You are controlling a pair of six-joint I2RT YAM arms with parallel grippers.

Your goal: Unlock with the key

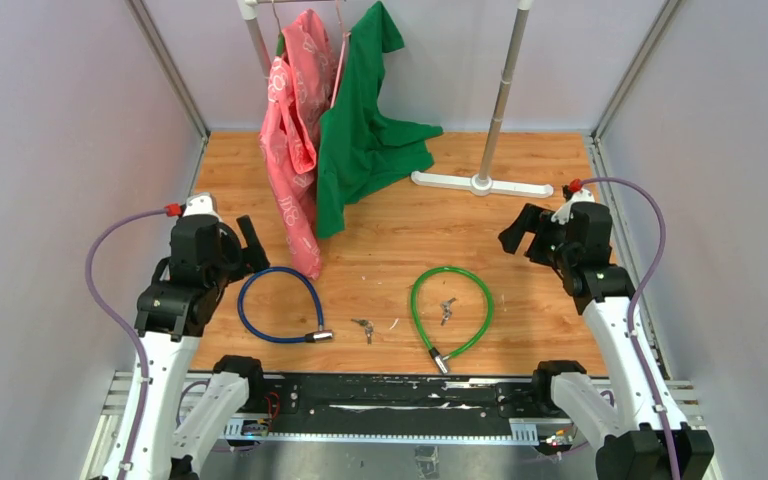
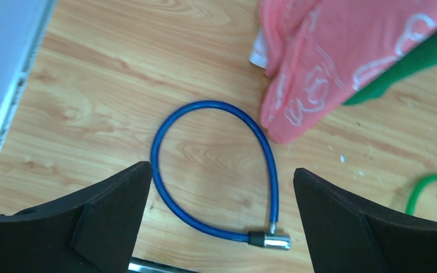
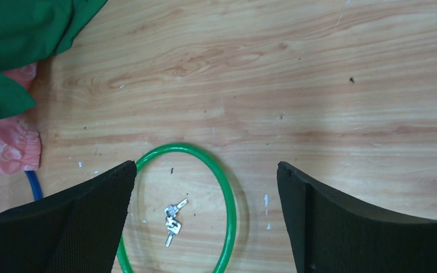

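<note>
Keys (image 3: 171, 219) lay inside the loop of the green cable lock (image 3: 173, 147), lower centre of the overhead frame; the left gripper (image 2: 222, 170) and right gripper (image 3: 206, 165), at either edge, hung wide open, holding nothing.

Light wooden bench (image 1: 390, 240) with two cable locks, two sets of keys, a rack foot and hanging cloth

A blue looped cable lock (image 1: 241, 305) lies closed on the left, its silver metal barrel (image 1: 320, 336) at the near right end. A green looped cable lock (image 1: 412, 300) lies well apart to the right, its barrel end pointing to the near edge. One small bunch of metal keys (image 1: 447, 308) lies inside the green loop; a second small bunch of metal keys (image 1: 364, 327) lies between the loops. The white flat rack foot (image 1: 480, 183) stands at the back. A pink printed garment (image 1: 300, 215) hangs down to the boards beside the blue loop, and a green cloth garment (image 1: 370, 150) drapes onto them.
</note>
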